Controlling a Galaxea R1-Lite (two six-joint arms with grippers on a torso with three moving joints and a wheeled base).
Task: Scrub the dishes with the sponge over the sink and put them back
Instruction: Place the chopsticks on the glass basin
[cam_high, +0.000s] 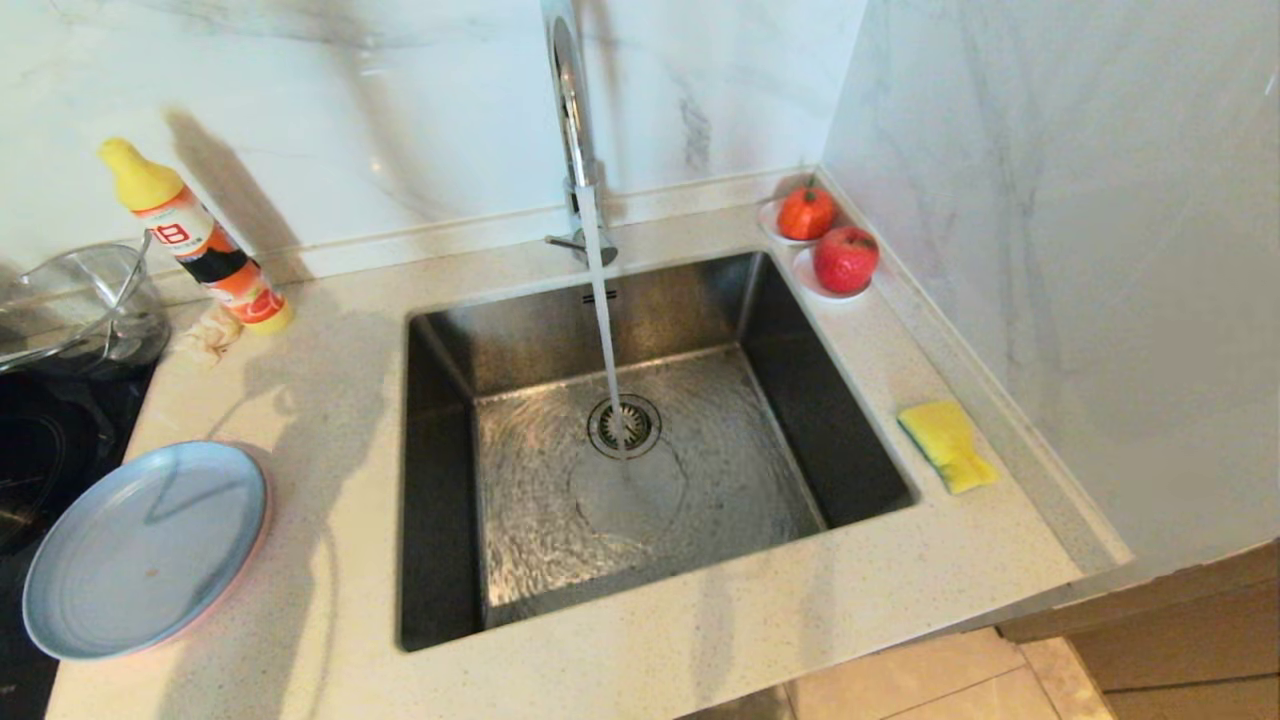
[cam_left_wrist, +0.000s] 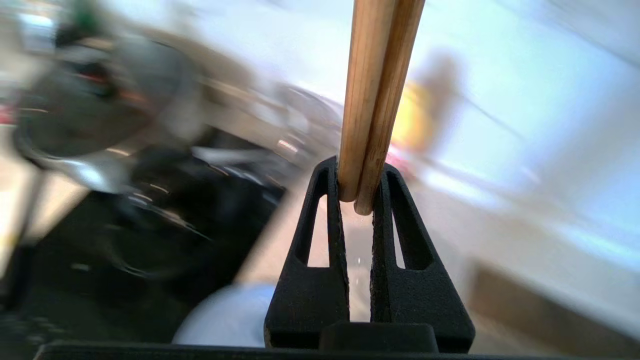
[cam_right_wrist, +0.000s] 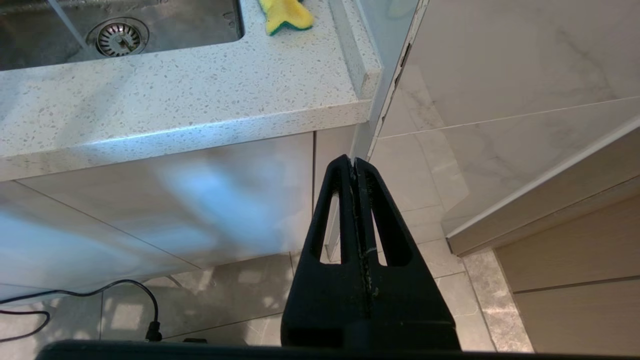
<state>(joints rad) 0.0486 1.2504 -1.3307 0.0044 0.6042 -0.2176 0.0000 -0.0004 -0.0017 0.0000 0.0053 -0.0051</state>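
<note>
A light blue plate (cam_high: 145, 550) lies on the counter left of the sink (cam_high: 440, 480), stacked on a pink plate whose rim (cam_high: 262, 520) peeks out. The yellow sponge (cam_high: 947, 445) lies on the counter right of the sink. Water runs from the faucet (cam_high: 570, 100) into the basin. Neither arm shows in the head view. In the blurred left wrist view my left gripper (cam_left_wrist: 357, 172) is shut on a pair of wooden sticks (cam_left_wrist: 372, 100), with the blue plate (cam_left_wrist: 225, 315) below it. My right gripper (cam_right_wrist: 354, 162) hangs shut and empty in front of the counter edge, the sponge (cam_right_wrist: 285, 12) far ahead of it.
An orange-labelled bottle (cam_high: 195, 240) and a clear glass bowl (cam_high: 80, 300) stand at the back left beside a black cooktop (cam_high: 40, 440). Two saucers with red fruit (cam_high: 845, 258) sit at the back right corner. A marble wall (cam_high: 1050, 250) bounds the right side.
</note>
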